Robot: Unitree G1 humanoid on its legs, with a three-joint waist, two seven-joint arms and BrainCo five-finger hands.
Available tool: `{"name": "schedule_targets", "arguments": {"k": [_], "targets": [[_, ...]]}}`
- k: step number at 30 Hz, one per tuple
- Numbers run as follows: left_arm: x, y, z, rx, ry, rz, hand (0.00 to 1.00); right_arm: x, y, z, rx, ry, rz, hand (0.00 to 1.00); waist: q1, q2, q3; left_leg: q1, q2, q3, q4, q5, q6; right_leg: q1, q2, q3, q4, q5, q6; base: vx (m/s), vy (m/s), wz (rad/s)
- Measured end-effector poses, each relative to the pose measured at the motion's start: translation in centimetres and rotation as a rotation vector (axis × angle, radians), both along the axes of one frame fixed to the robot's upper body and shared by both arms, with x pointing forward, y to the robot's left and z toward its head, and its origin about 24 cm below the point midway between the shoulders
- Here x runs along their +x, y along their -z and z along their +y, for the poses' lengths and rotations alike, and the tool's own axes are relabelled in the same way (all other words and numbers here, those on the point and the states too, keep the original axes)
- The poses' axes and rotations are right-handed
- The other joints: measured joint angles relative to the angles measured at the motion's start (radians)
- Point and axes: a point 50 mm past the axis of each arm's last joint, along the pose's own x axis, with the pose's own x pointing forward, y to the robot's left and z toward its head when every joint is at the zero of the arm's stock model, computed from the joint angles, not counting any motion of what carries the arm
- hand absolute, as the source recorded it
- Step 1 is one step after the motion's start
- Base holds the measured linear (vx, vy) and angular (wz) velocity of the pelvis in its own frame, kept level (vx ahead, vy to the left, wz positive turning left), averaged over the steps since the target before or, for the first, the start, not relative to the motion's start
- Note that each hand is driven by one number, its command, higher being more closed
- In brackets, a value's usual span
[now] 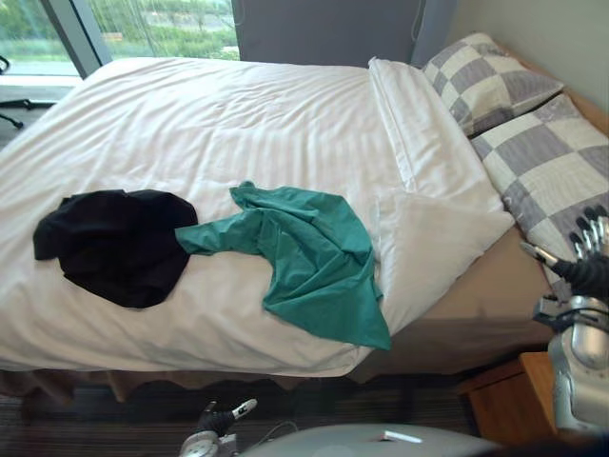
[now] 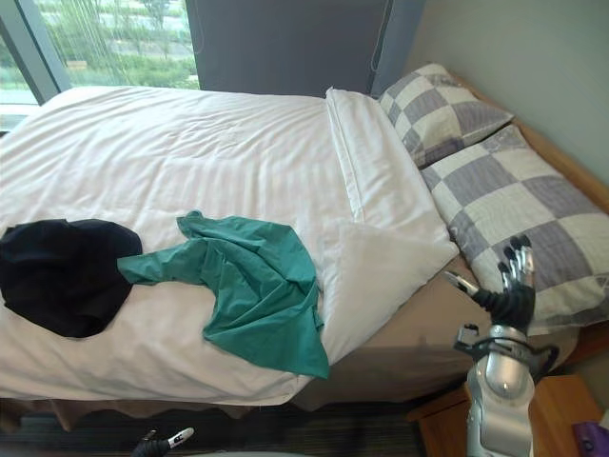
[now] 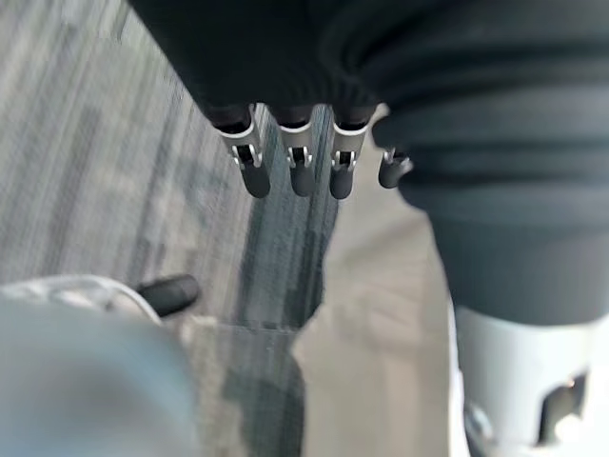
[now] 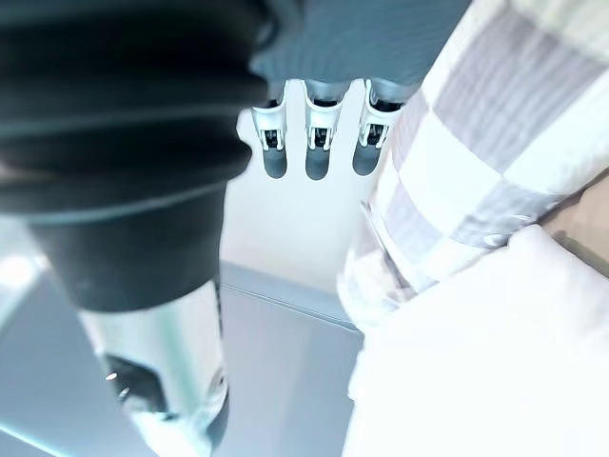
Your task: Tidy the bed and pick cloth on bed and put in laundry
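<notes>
Soft daylight from the window (image 1: 162,24) beyond the bed (image 1: 457,314) brightens the white duvet (image 1: 238,133), while the floor (image 1: 95,419) beneath its near edge lies in shadow.

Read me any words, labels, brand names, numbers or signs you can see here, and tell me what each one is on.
No text can be read in any view.
green cloth: plain, no print or tag showing.
black cloth: plain, no print or tag showing.
duvet: faint stripes, no words.
pillows: checked pattern, no words.
</notes>
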Motion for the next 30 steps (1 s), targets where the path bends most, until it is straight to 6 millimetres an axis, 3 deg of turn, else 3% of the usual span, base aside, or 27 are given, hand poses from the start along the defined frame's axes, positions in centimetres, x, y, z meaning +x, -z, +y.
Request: {"name": "schedule_targets", "arguments": {"k": [2, 5, 10, 12, 14, 18, 20, 25, 30], "targets": [[-0.3, 0.1, -0.2, -0.002, 0.034, 0.025, 0.00, 1.1, 0.8, -0.4, -0.030, 0.000, 0.087, 0.00, -0.002, 0.022, 0.003, -0.012, 0.011, -0.029, 0.000, 0.011, -0.007, -0.002, 0.013, -0.013, 0.008, 0.000, 0.000, -0.03, -0.143, 0.45], [-0.2, 0.1, 0.3, 0.018, 0.077, 0.041, 0.00, 3.9, 1.7, 0.1, -0.062, -0.029, 0.204, 0.00, 0.006, 0.007, 0.013, -0.070, 0.037, -0.077, 0.000, 0.045, -0.021, -0.037, 0.040, -0.030, 0.011, 0.005, -0.007, -0.05, -0.121, 0.44], [1.1, -0.6, 2.0, 0.098, 0.124, 0.031, 0.00, 8.9, -1.4, 1.7, -0.116, -0.075, 0.172, 0.00, 0.039, -0.051, 0.107, -0.174, 0.077, -0.123, 0.001, 0.105, -0.023, -0.125, 0.089, -0.030, 0.010, 0.055, -0.043, -0.08, -0.055, 0.24], [2.1, -0.9, 2.2, 0.110, 0.143, 0.008, 0.00, 10.0, -2.7, 1.9, -0.122, -0.076, 0.140, 0.00, 0.042, -0.051, 0.140, -0.205, 0.088, -0.132, 0.001, 0.120, -0.017, -0.148, 0.100, -0.028, 0.004, 0.087, -0.047, -0.10, 0.035, 0.19], [3.6, -1.2, 2.4, 0.133, 0.169, -0.021, 0.00, 10.6, -3.7, 1.7, -0.176, -0.081, 0.141, 0.00, 0.063, -0.047, 0.163, -0.246, 0.095, -0.151, 0.001, 0.132, -0.002, -0.181, 0.105, -0.009, -0.003, 0.121, -0.056, -0.08, 0.079, 0.16], [4.7, -1.9, 3.2, 0.185, 0.179, -0.054, 0.00, 11.4, -4.8, 2.1, -0.201, -0.092, 0.131, 0.00, 0.067, -0.054, 0.189, -0.282, 0.092, -0.160, 0.005, 0.145, 0.013, -0.204, 0.105, 0.013, -0.020, 0.155, -0.059, -0.05, 0.109, 0.14], [6.2, -2.7, 4.1, 0.228, 0.174, -0.095, 0.00, 12.1, -6.0, 2.0, -0.203, -0.079, 0.111, 0.00, 0.085, -0.065, 0.214, -0.321, 0.089, -0.168, 0.003, 0.151, 0.013, -0.238, 0.105, 0.025, -0.026, 0.171, -0.061, -0.09, 0.097, 0.03], [9.1, -4.3, 5.3, 0.295, 0.190, -0.166, 0.00, 13.1, -9.0, 2.6, -0.255, -0.093, 0.052, 0.00, 0.094, -0.080, 0.292, -0.391, 0.085, -0.186, 0.002, 0.182, 0.017, -0.280, 0.105, 0.028, -0.053, 0.176, -0.060, -0.09, 0.059, 0.13], [11.4, -5.3, 5.1, 0.324, 0.181, -0.204, 0.00, 13.8, -10.9, 1.8, -0.312, -0.053, 0.075, 0.00, 0.106, -0.072, 0.332, -0.478, 0.091, -0.187, 0.001, 0.230, 0.011, -0.357, 0.113, 0.023, -0.068, 0.167, -0.069, -0.09, 0.007, 0.01]]}}
